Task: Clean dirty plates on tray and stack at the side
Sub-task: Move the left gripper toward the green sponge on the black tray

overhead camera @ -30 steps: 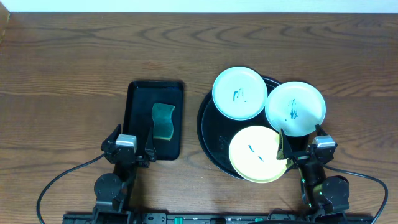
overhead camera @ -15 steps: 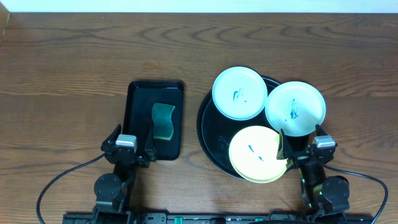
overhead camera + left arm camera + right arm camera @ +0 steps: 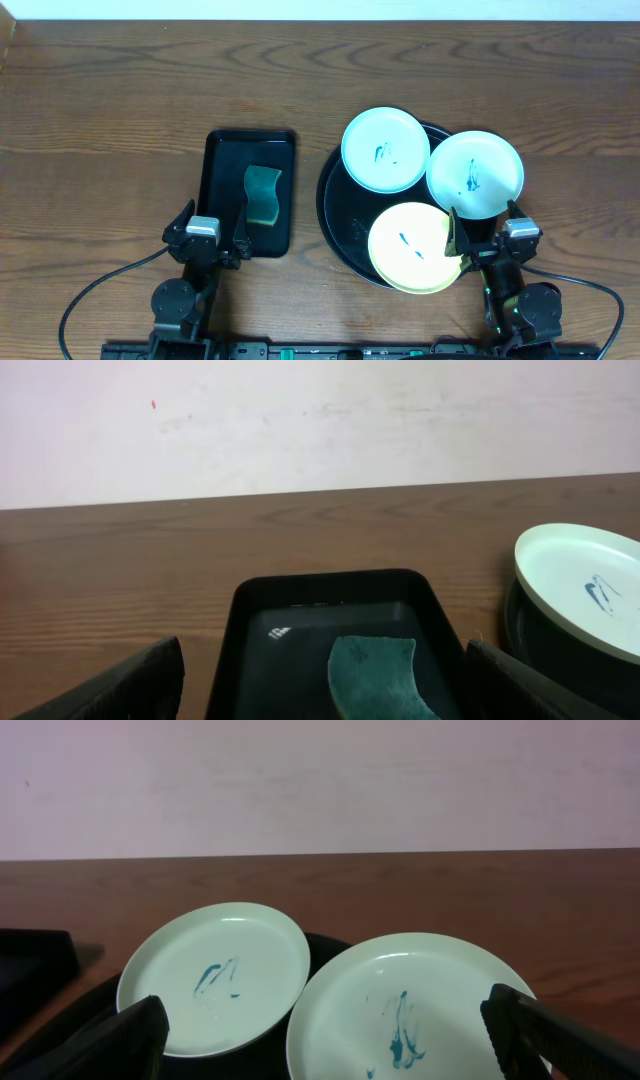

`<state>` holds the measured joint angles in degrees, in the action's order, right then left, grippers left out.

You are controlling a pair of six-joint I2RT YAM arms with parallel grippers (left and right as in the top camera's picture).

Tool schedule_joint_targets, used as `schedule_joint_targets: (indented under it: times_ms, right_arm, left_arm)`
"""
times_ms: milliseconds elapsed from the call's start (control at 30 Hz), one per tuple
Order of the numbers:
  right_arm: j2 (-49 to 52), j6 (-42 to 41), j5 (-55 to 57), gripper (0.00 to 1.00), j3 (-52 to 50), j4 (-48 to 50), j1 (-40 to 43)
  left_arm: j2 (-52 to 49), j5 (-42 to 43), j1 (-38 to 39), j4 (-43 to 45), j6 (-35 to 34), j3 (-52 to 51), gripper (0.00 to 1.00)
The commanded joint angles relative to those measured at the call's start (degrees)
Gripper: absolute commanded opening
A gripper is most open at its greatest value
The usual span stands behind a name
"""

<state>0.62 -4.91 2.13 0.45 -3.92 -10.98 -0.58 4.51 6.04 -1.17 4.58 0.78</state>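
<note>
Dark brown wood-grain table (image 3: 120, 120), with a pale wall strip along the far edge.

Overhead:
- The tray (image 3: 343, 218), round and glossy black, sits right of centre.
- Three plates rest on it. A mint-white plate (image 3: 385, 150) lies at the far left, and a second mint-white plate (image 3: 475, 173) at the far right overhangs the tray's right rim. The yellow plate (image 3: 410, 248) lies at the near side.
- All three carry blue-green scribbles. Their rims meet or nearly meet; I cannot tell which overlaps which.
- To the left, just beside the round tray, a rectangular black tray (image 3: 222, 190) holds a green sponge (image 3: 262, 194).
- The left gripper (image 3: 213, 222) sits at that tray's near edge, jaws spread wide.
- The right gripper (image 3: 483, 228) sits at the round tray's near right, jaws also wide. Its left finger overlaps the yellow plate's near-right edge.

Left wrist:
- The fingers (image 3: 120, 685) show only at the bottom corners, wide apart.
- Between them lie the rectangular tray and the sponge.
- One mint-white plate shows at the right.

Right wrist:
- The fingers (image 3: 100, 1045) are wide apart at the bottom corners.
- Both mint-white plates lie ahead, side by side on the black tray.
- The right plate's rim crosses in front of the left one's.
</note>
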Motion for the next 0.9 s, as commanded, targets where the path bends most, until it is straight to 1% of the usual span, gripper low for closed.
schedule_joint_targets:
  times_ms: [0, 733, 867]
  right_arm:
    - [-0.24, 0.72, 0.17, 0.99, -0.13, -0.17, 1.03]
    - [-0.24, 0.7, 0.13, 0.99, -0.13, -0.15, 1.03]
    - [-0.24, -0.85, -0.07, 0.99, -0.13, -0.2, 1.03]
  left_arm:
    - [0.35, 0.79, -0.2, -2.45, 0.74, -0.55, 0.89]
    - [0.31, 0.94, -0.2, -2.23, 0.28, -0.55, 0.89]
    - [0.15, 0.92, -0.2, -2.51, -5.99, -0.46, 0.89]
